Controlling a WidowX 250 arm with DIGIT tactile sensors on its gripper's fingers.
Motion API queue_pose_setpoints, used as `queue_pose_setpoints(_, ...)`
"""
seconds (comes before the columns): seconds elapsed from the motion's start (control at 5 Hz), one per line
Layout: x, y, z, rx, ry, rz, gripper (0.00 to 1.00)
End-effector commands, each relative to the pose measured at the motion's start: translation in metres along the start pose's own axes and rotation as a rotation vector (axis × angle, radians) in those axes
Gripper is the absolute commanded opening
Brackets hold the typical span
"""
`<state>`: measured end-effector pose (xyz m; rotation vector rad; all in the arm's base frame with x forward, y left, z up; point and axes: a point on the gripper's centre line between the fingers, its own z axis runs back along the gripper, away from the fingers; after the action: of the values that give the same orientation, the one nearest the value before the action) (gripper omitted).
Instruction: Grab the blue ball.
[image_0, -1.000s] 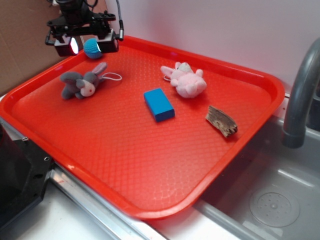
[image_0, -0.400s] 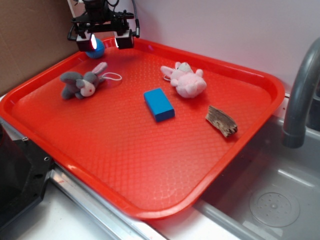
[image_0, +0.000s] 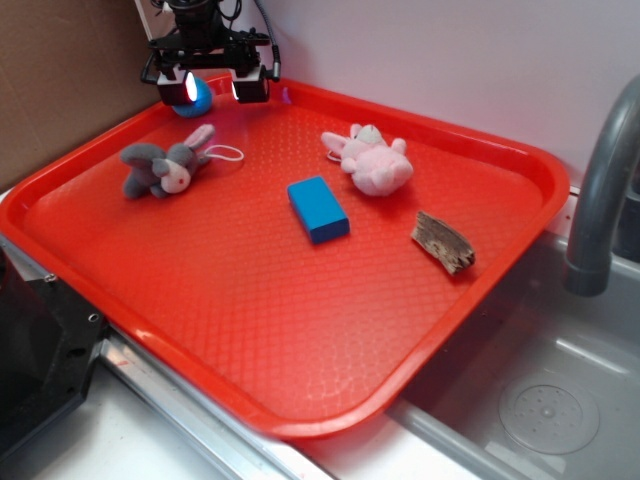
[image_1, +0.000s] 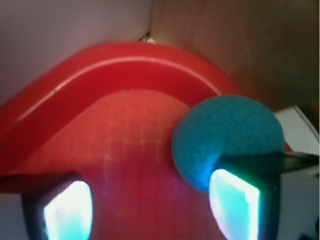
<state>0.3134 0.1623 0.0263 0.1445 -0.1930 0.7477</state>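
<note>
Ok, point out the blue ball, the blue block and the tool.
blue ball (image_1: 225, 130), wrist view, middle of its knitted face.
blue block (image_0: 318, 208), exterior view, top face.
tool (image_0: 212, 88), exterior view, gap midway between its lit fingertips.

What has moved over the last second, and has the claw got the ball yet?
The claw shifted right in the exterior view along the tray's far edge, and the blue ball now sits against one finger rather than centered between them. It's open, not gripping. The grey bunny, pink plush, blue block and wood piece stayed put.

Exterior view high over the red tray; wrist view close at its far corner (shared)
</note>
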Motion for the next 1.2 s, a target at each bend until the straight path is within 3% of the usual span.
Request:
queue_pose_setpoints(0.0,0.034,0.027,0.009,0.044,-0.083,0.010,1.00)
queue_pose_setpoints(0.2,0.033,0.030,0.007,0.057,-0.073,0.012,0.91)
queue_pose_setpoints(0.4,0.025,0.043,0.009,0.050,-0.061,0.031,1.00)
queue_pose_setpoints(0.8,0.028,0.062,0.024,0.042,-0.063,0.069,1.00)
queue_pose_setpoints(1.0,0.031,0.070,0.023,0.072,-0.067,0.099,1.00)
